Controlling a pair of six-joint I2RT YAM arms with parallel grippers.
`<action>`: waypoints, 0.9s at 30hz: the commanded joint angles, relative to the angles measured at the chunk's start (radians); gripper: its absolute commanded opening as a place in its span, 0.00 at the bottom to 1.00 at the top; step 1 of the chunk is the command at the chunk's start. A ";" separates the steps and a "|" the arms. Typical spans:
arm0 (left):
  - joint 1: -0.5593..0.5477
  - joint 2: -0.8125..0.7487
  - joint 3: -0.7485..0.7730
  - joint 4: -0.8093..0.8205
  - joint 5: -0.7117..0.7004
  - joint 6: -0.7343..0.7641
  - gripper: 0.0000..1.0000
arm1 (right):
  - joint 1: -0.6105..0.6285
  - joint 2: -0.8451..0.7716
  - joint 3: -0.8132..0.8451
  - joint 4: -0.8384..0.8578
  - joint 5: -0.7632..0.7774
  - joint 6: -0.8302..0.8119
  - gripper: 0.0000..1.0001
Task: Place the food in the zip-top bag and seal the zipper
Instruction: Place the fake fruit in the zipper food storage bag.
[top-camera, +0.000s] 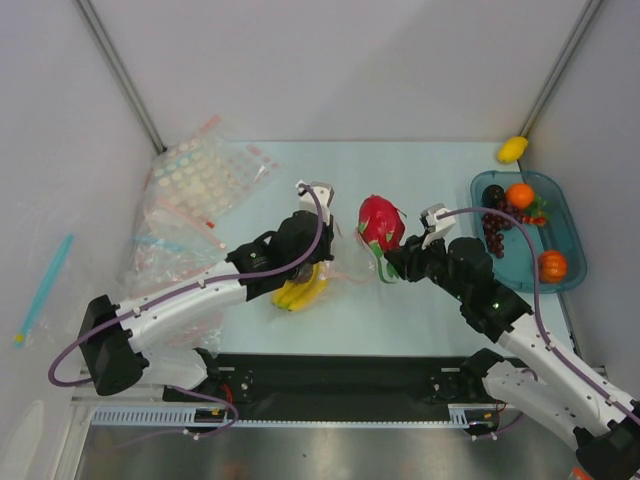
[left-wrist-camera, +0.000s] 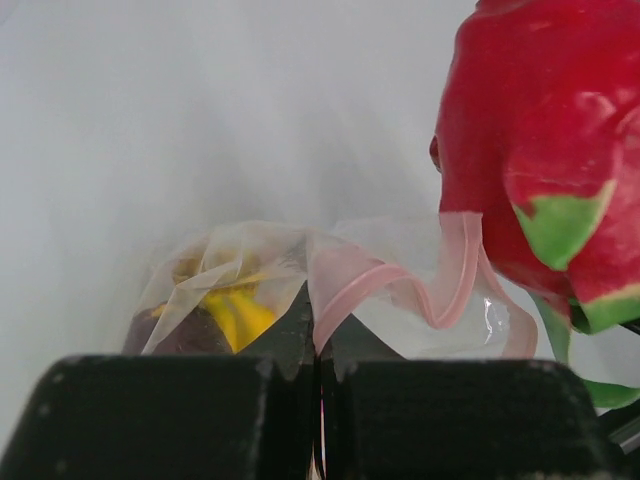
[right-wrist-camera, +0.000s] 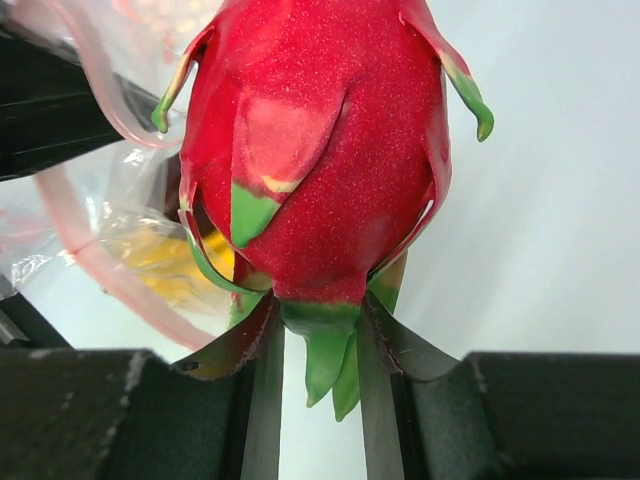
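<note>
On the pale table (top-camera: 420, 300), the zip-top bag (left-wrist-camera: 240, 260) hangs from the left gripper (left-wrist-camera: 318, 345). Its jaws are pinched tight on the rim, a hold that looks meant to lift the mouth open for incoming fruit. The dragon fruit (right-wrist-camera: 320, 150) rides in the right gripper (right-wrist-camera: 318, 335), jaws narrowed on its green base, red tip leading, just beside the opening. The banana bunch (left-wrist-camera: 235, 315) shows yellow through the plastic, inside by the look of it. The zipper (left-wrist-camera: 450, 290) curls slack and unsealed, right beside the fruit, just ahead of the left gripper.
</note>
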 joint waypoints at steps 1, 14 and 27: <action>0.014 -0.017 -0.006 0.026 -0.014 -0.016 0.00 | 0.034 -0.049 0.024 0.119 0.011 0.014 0.00; 0.018 0.002 0.035 -0.028 -0.023 -0.023 0.00 | 0.037 -0.191 0.012 0.114 -0.115 -0.041 0.00; 0.018 -0.088 -0.011 -0.002 -0.042 -0.022 0.00 | 0.098 0.083 0.090 0.068 -0.278 -0.058 0.00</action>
